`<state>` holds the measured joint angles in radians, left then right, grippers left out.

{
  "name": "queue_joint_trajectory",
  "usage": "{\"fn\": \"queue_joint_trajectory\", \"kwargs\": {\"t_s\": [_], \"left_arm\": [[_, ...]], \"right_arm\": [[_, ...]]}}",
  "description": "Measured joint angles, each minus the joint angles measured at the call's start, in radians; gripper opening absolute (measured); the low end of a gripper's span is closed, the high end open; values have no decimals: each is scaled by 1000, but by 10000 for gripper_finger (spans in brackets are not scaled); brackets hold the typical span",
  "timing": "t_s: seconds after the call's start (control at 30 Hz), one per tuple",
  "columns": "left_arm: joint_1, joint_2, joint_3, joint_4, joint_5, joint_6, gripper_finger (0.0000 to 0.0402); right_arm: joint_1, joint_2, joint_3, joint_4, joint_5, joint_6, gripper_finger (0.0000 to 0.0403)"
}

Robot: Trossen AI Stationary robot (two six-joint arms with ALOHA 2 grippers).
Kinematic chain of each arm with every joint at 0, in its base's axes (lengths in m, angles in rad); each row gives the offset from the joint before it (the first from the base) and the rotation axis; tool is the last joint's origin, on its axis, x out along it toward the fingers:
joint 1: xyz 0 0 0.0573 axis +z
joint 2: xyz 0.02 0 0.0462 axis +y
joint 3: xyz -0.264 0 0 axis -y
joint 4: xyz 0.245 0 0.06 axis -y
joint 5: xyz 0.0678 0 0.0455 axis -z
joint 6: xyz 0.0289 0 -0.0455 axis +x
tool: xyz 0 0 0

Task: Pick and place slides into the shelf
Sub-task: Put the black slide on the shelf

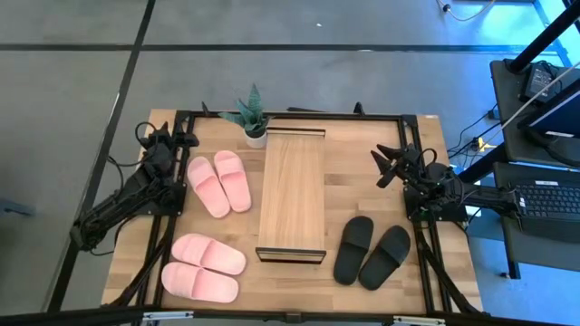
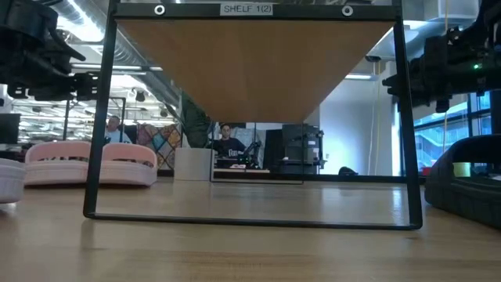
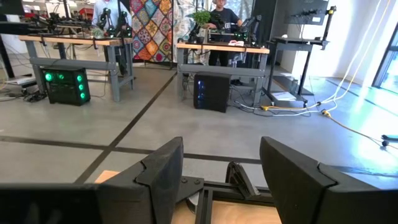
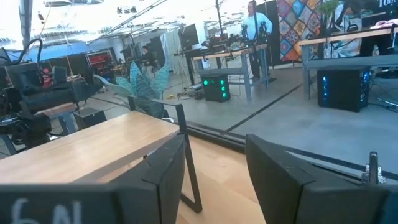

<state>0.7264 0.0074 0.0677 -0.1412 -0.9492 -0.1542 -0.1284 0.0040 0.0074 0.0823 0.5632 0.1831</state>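
The shelf [image 1: 292, 195], a long rack with a light wood top and a dark frame, stands on the table's middle; its top also shows in the right wrist view [image 4: 81, 149]. One pale pink pair of slides [image 1: 220, 182] lies left of it, a second pink pair [image 1: 205, 266] at the near left, and the black pair [image 1: 372, 252] at the near right, all soles down. My left gripper [image 1: 188, 140] waits open at the far left, my right gripper [image 1: 385, 165] open at the far right. Both hold nothing.
A small potted plant [image 1: 255, 119] stands at the far edge beside the shelf's far end. A dark frame [image 1: 299, 115] runs round the table. Desks with a keyboard [image 1: 548, 201] and cables stand off to the right. People stand at benches in the room behind [image 3: 224, 15].
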Motion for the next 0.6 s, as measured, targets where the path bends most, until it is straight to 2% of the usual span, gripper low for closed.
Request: {"fn": "queue_joint_trajectory", "kwargs": {"t_s": [0.13, 0.33, 0.47, 0.6], "left_arm": [[0, 0, 0, 0, 0, 0, 205], [0, 0, 0, 0, 0, 0, 205], [0, 0, 0, 0, 0, 0, 205], [0, 0, 0, 0, 0, 0, 205]], "right_arm": [[0, 0, 0, 41, 0, 6, 170], [2, 35, 108, 48, -70, -226, 170], [26, 157, 266, -8, -102, -362, 170], [73, 369, 491, -211, -104, -442, 170]]}}
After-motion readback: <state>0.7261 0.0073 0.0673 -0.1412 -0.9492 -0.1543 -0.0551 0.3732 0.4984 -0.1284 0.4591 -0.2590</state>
